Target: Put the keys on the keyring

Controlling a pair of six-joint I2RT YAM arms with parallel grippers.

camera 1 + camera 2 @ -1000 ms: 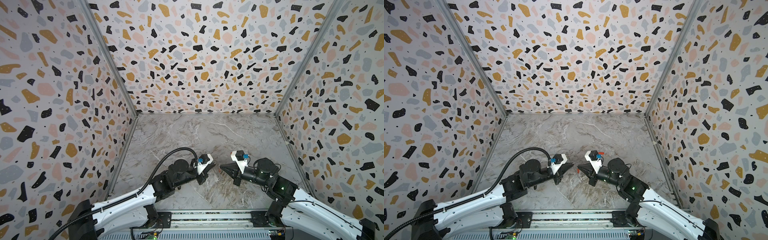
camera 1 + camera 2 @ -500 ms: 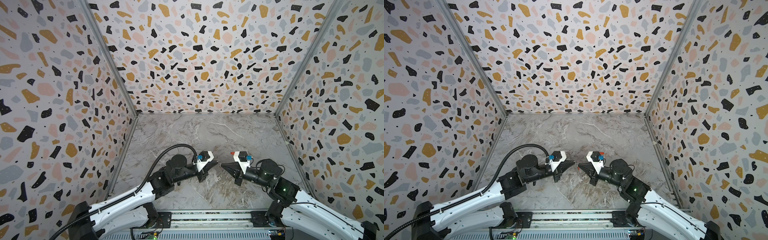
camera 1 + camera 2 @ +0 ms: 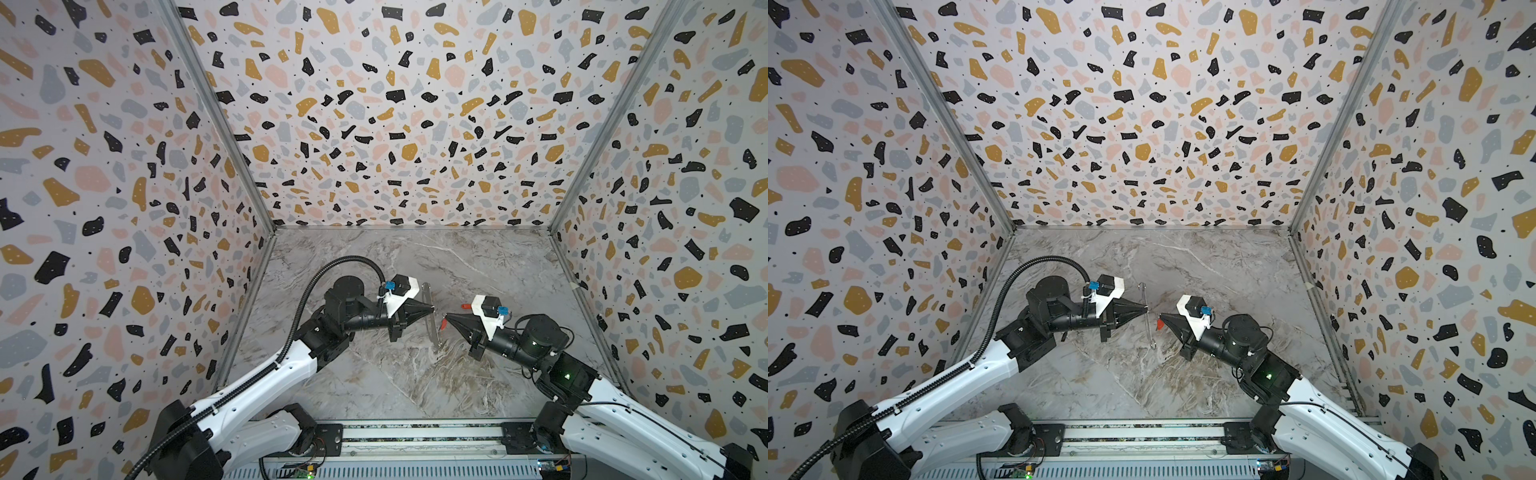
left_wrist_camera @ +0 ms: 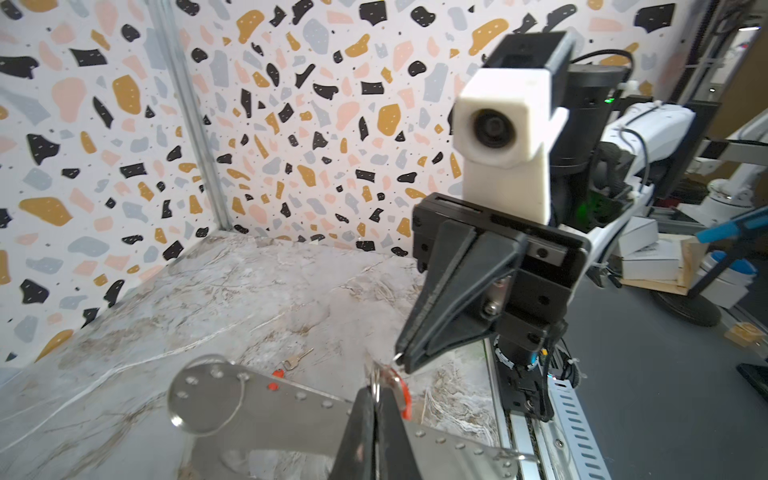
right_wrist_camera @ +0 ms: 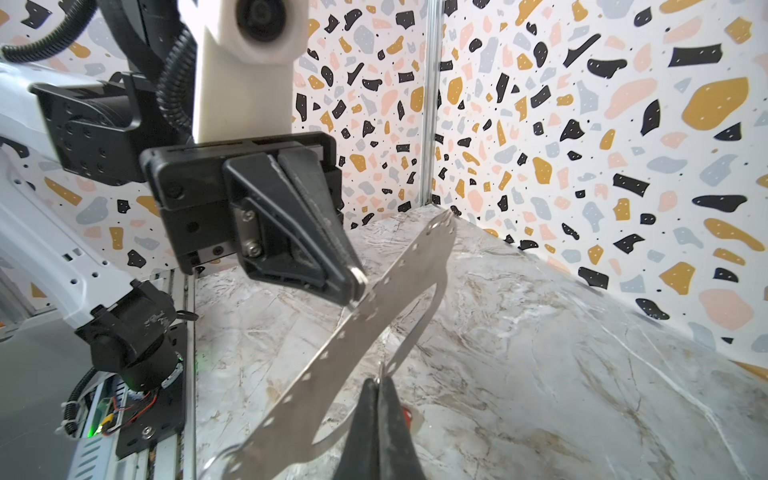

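My left gripper [image 3: 432, 308] is shut on the keyring [image 3: 427, 291], a flat grey metal loop held on edge above the marble floor in both top views. In the left wrist view the keyring [image 4: 249, 411] spreads out on both sides of my pinching fingers [image 4: 361, 419]. My right gripper [image 3: 446, 318] faces it from the right, shut on a small key whose red tag [image 3: 444, 323] hangs at its tip, just beside the loop [image 5: 374, 316]. Another of the keys [image 4: 297, 360] lies on the floor, its red tag [image 3: 466, 306] showing behind the right wrist camera.
Terrazzo-patterned walls [image 3: 395, 124] close in the marble floor [image 3: 415, 382] on three sides. A metal rail [image 3: 415, 434] carrying both arm bases runs along the near edge. The left arm's black cable loop [image 3: 332, 266] arches above the floor.
Both grippers have risen and moved a little toward the back wall together, the left carrying the keyring and the right its key. They stay tip to tip.
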